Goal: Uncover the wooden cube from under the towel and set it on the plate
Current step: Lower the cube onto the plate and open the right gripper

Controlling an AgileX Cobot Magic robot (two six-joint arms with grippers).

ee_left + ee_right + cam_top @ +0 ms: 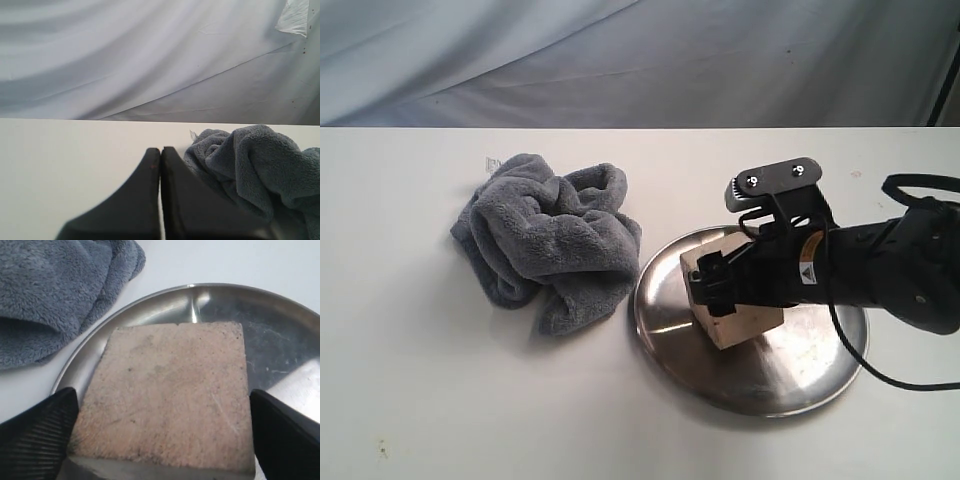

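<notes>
The pale tan wooden cube [748, 322] [170, 390] sits on the shiny steel plate [810, 385] [280, 340], toward its left half. My right gripper [720, 285] [161, 407] reaches in from the right and straddles the cube, one black finger [40, 440] pressed against each side, shut on it. The crumpled dark grey towel [550, 245] [50, 290] [250, 160] lies on the table left of the plate, its edge just touching the rim. My left gripper [160, 150] is shut with nothing between its fingers, high over the table beside the towel; the exterior view does not show it.
White tabletop [420, 400] spreads around the towel and plate. A pale draped cloth backdrop [620, 60] rises behind the table's far edge. The right arm's cable [880, 375] loops over the plate's right side.
</notes>
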